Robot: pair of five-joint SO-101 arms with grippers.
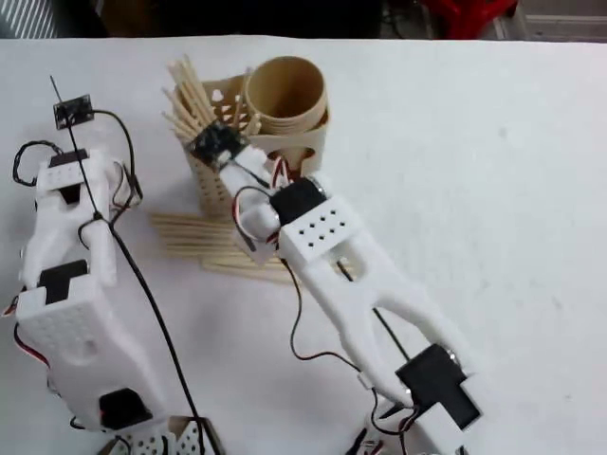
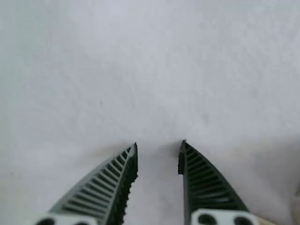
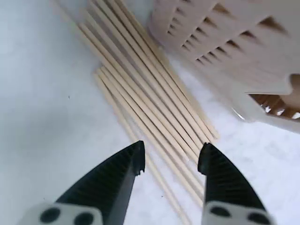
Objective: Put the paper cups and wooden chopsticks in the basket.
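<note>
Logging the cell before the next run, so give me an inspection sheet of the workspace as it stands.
Surface: white table, bare under the left tool.
Job's things: stacked paper cups and standing chopsticks are in the basket; loose chopsticks lie on the table beside it.
Clutter: nothing seen.
Tools: left tool open over bare table; right tool open above the loose chopsticks.
Cables: black cable runs across the left arm; wires loop at the right arm.
Surroundings: dark shapes and a red thing beyond the table's far edge.
</note>
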